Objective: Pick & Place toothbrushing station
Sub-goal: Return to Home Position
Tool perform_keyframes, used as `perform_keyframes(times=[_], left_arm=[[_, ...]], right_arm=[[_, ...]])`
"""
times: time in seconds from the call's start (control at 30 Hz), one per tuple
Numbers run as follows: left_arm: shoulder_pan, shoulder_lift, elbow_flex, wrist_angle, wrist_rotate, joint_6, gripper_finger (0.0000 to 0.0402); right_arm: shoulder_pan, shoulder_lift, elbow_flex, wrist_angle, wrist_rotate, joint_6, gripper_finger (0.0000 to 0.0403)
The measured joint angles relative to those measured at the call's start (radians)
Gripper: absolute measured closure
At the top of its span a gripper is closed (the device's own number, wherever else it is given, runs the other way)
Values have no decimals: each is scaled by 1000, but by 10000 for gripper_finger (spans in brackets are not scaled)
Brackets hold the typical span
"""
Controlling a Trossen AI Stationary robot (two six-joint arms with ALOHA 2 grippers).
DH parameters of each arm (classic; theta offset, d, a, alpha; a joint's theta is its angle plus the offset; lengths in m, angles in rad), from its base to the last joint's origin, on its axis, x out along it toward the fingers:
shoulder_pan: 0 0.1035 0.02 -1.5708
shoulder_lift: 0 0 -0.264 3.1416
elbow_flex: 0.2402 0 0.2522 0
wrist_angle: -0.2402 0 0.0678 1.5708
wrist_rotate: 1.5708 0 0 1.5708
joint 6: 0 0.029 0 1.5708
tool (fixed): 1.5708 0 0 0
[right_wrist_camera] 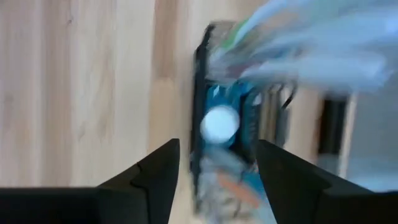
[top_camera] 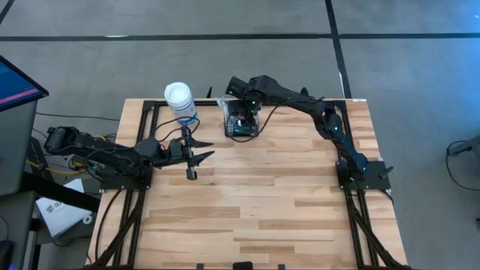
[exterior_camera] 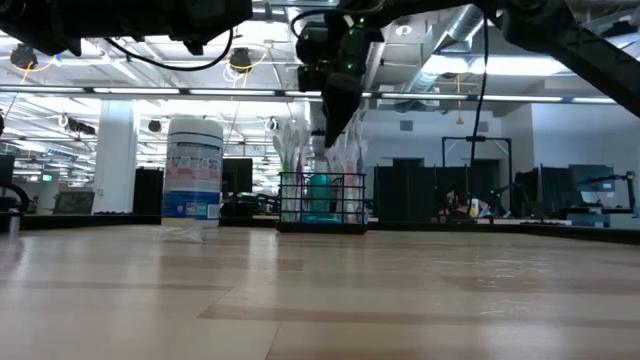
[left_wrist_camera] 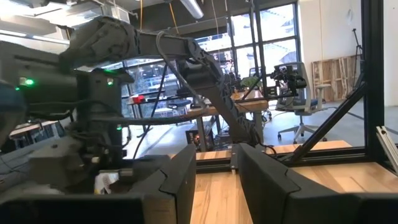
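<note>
The black wire-mesh basket (exterior_camera: pixel 322 203) is seen directly beneath the right gripper (right_wrist_camera: pixel 217 149), whose fingers are spread and empty. The left gripper (top_camera: pixel 198 154) is held released, with the white-lidded canister (top_camera: pixel 180 101) just beyond it.

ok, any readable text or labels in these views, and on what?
No text reads in any view.
Canister, label print: too small to read.
Packaging in the wire basket: printed, blurred.
Loose paper sheet: too small.
Right gripper above the basket, left gripper near the canister: no markings visible.
</note>
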Motion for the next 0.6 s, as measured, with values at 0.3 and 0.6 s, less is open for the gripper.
perform_keyframes(times=[0.3, 0.6], left_arm=[[0, 0, 0, 1, 0, 0, 289], [0, 0, 0, 1, -5, -1, 289]], right_arm=[[0, -103, -1, -78, 25, 92, 219], [1, -242, -8, -251, -32, 252, 239]])
